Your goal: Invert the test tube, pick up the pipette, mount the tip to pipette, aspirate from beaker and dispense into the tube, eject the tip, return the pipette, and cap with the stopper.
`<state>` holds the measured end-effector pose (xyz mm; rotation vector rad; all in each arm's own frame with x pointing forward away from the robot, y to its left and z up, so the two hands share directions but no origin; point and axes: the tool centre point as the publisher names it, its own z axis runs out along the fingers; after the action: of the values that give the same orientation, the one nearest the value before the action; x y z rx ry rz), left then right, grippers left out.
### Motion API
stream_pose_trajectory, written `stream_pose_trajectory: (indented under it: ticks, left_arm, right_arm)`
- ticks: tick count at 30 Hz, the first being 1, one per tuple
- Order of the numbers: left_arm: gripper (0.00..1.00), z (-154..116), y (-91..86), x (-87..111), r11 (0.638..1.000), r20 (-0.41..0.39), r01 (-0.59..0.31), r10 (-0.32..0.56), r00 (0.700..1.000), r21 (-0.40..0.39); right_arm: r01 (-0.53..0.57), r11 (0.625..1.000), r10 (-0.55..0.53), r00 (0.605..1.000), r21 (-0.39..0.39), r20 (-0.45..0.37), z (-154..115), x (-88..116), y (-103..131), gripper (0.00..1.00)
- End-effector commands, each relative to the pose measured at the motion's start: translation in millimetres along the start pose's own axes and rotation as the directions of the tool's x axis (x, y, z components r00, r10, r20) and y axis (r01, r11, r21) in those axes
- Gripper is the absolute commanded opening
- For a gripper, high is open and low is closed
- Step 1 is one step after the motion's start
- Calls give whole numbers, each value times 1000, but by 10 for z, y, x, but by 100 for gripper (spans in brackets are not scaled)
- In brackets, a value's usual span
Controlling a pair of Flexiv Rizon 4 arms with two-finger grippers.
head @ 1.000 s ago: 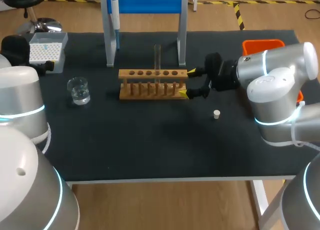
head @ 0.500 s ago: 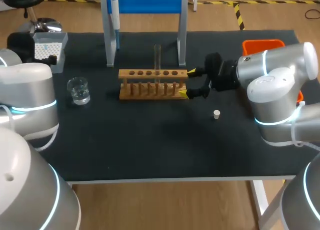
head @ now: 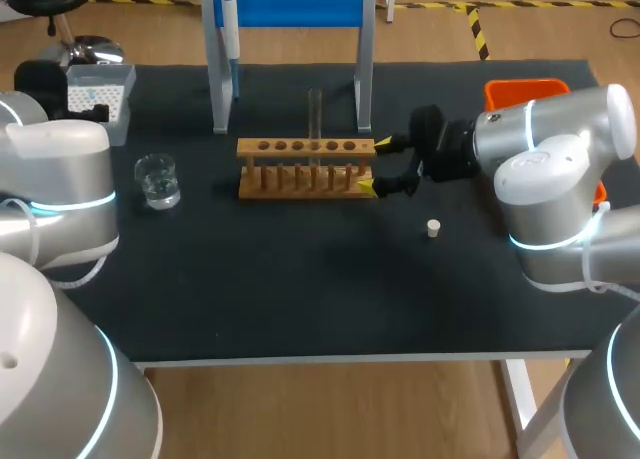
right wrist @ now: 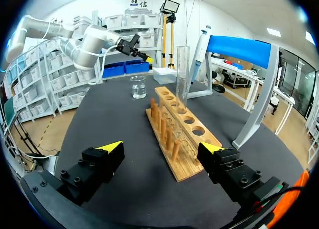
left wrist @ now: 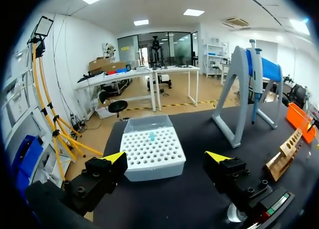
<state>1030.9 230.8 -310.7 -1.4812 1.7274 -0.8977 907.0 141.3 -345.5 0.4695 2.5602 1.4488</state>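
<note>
Left fingers (left wrist: pixel 115 158) and right fingers (right wrist: pixel 110 148) gape wide and empty, so the left should square up on the pipette (left wrist: pixel 255 74) handle before closing.

Left arm (head: pixel 60 179) swings further into the frame at left, its grey link rising and shifting right. Left gripper (left wrist: pixel 167 156) edges toward upper right by the tip box (head: pixel 95 97).
</note>
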Motion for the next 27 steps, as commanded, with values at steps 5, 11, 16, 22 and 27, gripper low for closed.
stream_pose_trajectory:
  ticks: [5,11,16,22,27]
  left_arm:
    - [100,236,-44,-58,1000,0,3,-3,1000,18]
    - [100,351,-53,-81,1000,-6,1,-1,1000,18]
    - [100,411,-59,-118,1000,-6,7,-7,1000,19]
    - [100,512,-83,-164,999,-5,20,-20,1000,26]
    - [100,595,-92,-189,999,-7,29,-29,1000,29]
  right_arm:
    - [0,1000,0,1000,2,-2,-8,-3,1,100]
    - [0,1000,0,1000,2,-2,-8,-3,1,100]
    - [0,1000,0,1000,2,-2,-8,-3,1,100]
    - [0,1000,0,1000,2,-2,-8,-3,1,100]
    - [0,1000,0,1000,2,-2,-8,-3,1,100]
